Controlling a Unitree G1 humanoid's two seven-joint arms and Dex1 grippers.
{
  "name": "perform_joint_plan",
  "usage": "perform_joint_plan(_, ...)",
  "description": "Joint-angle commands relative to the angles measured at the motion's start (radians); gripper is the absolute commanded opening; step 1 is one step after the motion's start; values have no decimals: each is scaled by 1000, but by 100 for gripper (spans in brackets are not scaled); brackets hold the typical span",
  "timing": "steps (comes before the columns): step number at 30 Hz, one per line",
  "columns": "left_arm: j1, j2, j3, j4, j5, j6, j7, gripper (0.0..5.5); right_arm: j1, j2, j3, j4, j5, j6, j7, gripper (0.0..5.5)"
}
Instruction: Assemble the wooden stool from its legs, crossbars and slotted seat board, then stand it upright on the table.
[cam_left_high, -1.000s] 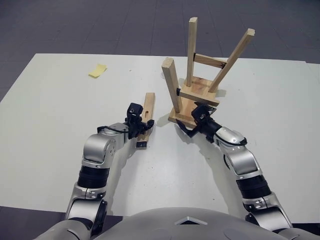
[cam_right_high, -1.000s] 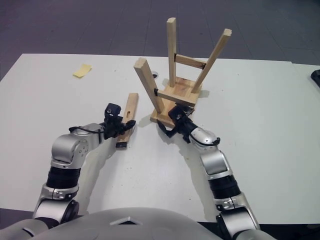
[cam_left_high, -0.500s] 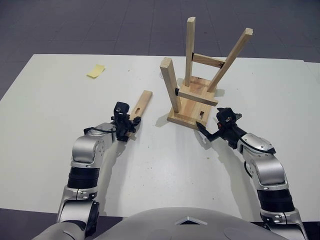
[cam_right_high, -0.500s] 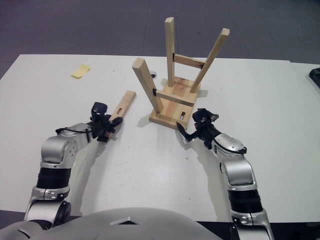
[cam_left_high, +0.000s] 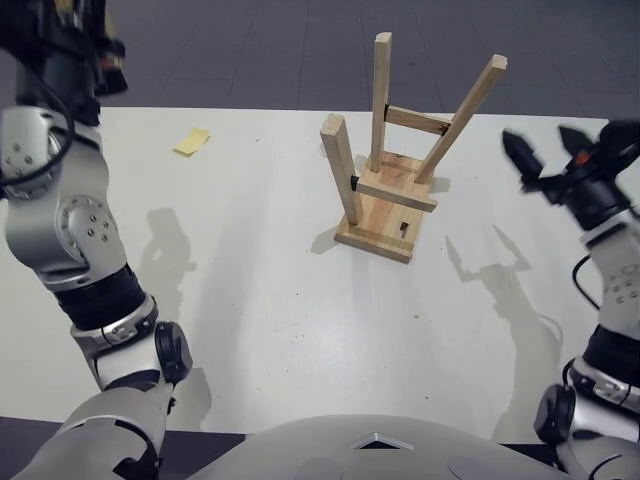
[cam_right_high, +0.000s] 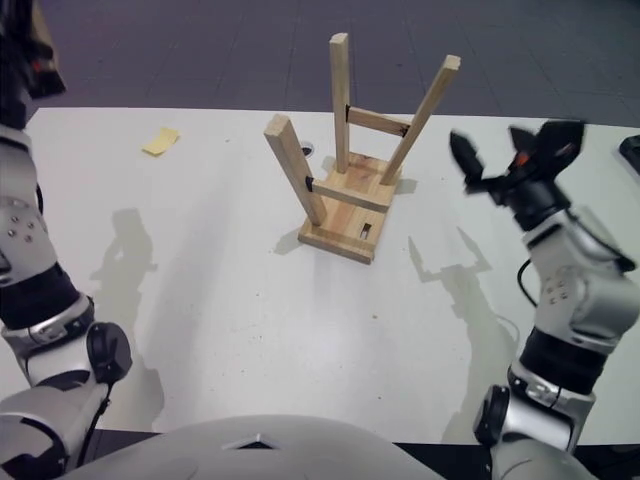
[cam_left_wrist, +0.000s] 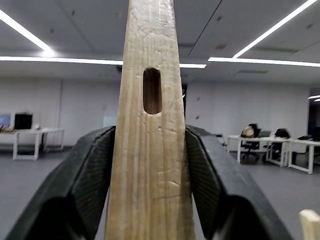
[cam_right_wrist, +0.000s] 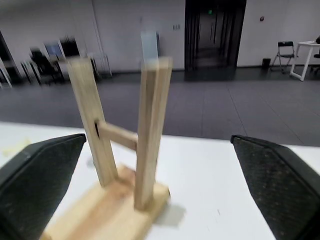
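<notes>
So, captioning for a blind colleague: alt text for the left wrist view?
A pale wooden stool leg with an oval slot stands clamped between the black ribbed fingers of the left end effector, with an office hall behind.

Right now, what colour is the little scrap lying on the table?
Yellow. The scrap shows best in the left eye view.

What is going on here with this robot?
The robot is putting a stool together. The stool stands upside down on the table, seat board down, with three legs and crossbars fitted. The left gripper, high up, is shut on a loose leg. The right gripper hangs open beside the stool.
</notes>
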Motion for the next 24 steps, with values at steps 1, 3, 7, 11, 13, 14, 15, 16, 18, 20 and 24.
perform_joint_plan(1,-100,-14,-255,-42,12,4,-138,214,-257,12,-53,-43,305,72,-99,540)
perform_joint_plan(3,-92,-26,-372,-28,55,-13,-188,214,-342,55,-14,-48,410,73,-150,540)
perform_joint_plan(7,-73,-64,-530,3,123,-52,-255,214,-388,153,84,-78,524,45,-228,540)
perform_joint_plan(11,-47,-98,-583,40,151,-86,-287,214,-357,182,106,-98,615,21,-295,540)
perform_joint_plan(13,-30,-111,-599,38,162,-92,-296,214,-351,180,108,-90,647,8,-317,540)
perform_joint_plan(14,-22,-114,-608,38,171,-95,-300,214,-350,177,108,-85,662,2,-328,540)
perform_joint_plan(15,-13,-114,-615,39,179,-97,-303,214,-350,172,107,-81,678,-3,-338,524)
perform_joint_plan(16,-3,-116,-619,37,184,-98,-305,214,-346,163,108,-78,691,-7,-345,510)
perform_joint_plan(18,10,-120,-621,32,189,-98,-310,214,-332,150,118,-70,700,-9,-358,480)
perform_joint_plan(20,16,-125,-621,27,192,-96,-313,214,-317,148,130,-56,700,-13,-365,440)
perform_joint_plan(24,25,-134,-619,19,200,-92,-316,214,-298,140,151,-46,702,-21,-366,372)
